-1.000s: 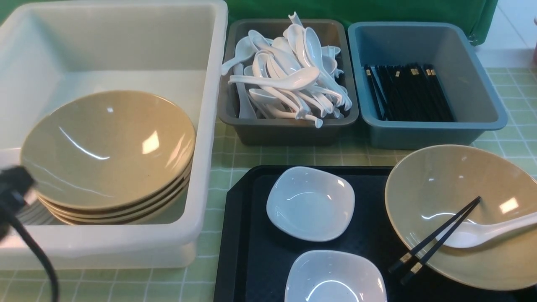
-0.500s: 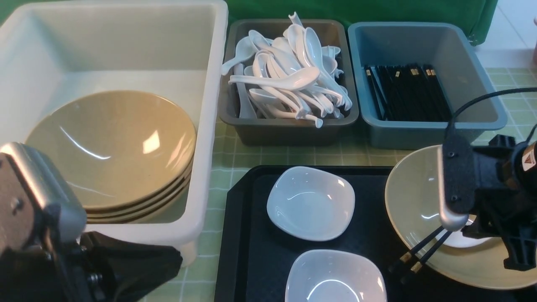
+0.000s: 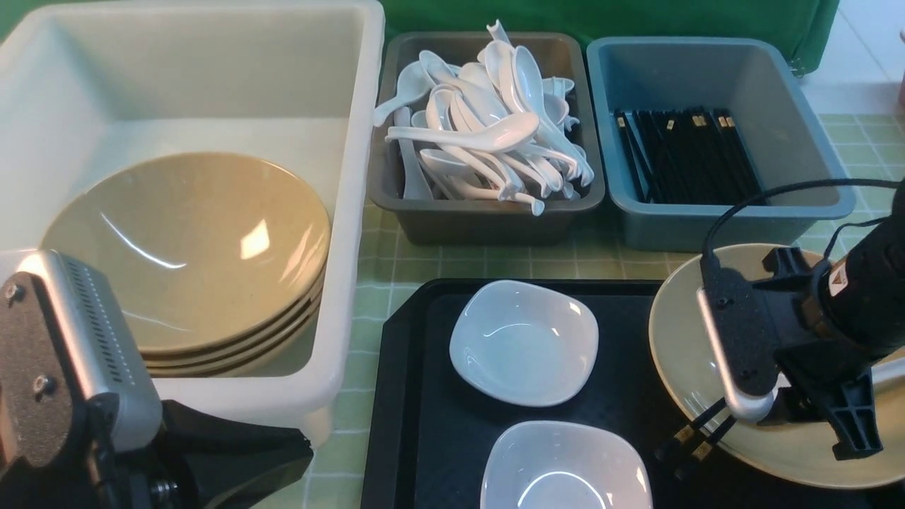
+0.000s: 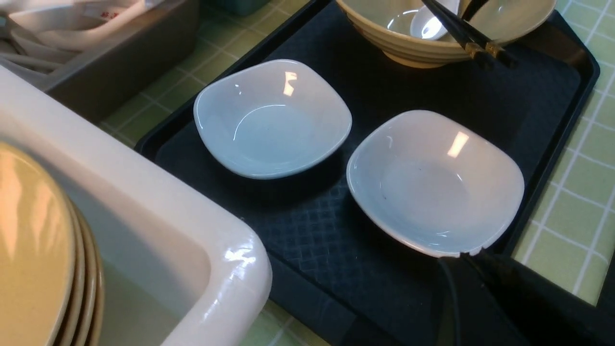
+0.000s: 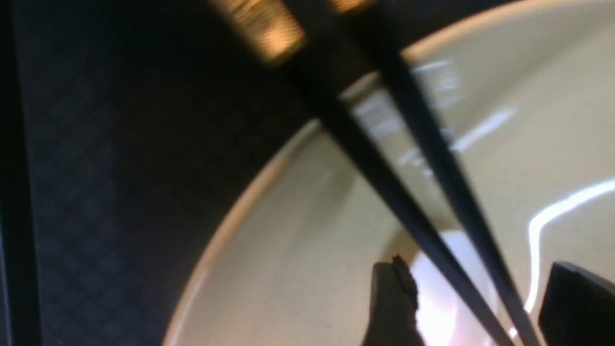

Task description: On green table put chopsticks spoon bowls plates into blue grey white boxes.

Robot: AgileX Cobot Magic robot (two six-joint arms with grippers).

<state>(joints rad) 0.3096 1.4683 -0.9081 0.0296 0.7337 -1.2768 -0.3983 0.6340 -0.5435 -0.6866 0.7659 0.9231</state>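
Note:
Two black chopsticks (image 3: pixel 689 440) lean on the rim of a tan bowl (image 3: pixel 682 339) on the right, gold-banded ends hanging over the tray. A white spoon (image 3: pixel 892 367) lies in that bowl, mostly hidden by my right arm. My right gripper (image 3: pixel 813 418) is down inside the bowl and open. In the right wrist view its fingers stand either side of the chopsticks (image 5: pixel 384 182), over the spoon (image 5: pixel 437 298). Two white plates (image 3: pixel 523 343) (image 3: pixel 562 470) sit on the tray. My left gripper (image 3: pixel 304 452) is shut and empty, well above the table beside the white box (image 3: pixel 353 212); its tip (image 4: pixel 468 257) is by the box's front corner.
The white box holds a stack of tan bowls (image 3: pixel 191 247). The grey box (image 3: pixel 488 225) is heaped with spoons; the blue box (image 3: pixel 707 227) holds chopsticks. A black tray (image 3: pixel 417 424) lies on the green table (image 3: pixel 396 268) in front of the boxes.
Both arms have come into the front view. The right gripper has moved left and down into the bowl while its jaws widened. The left arm has settled by the white box.

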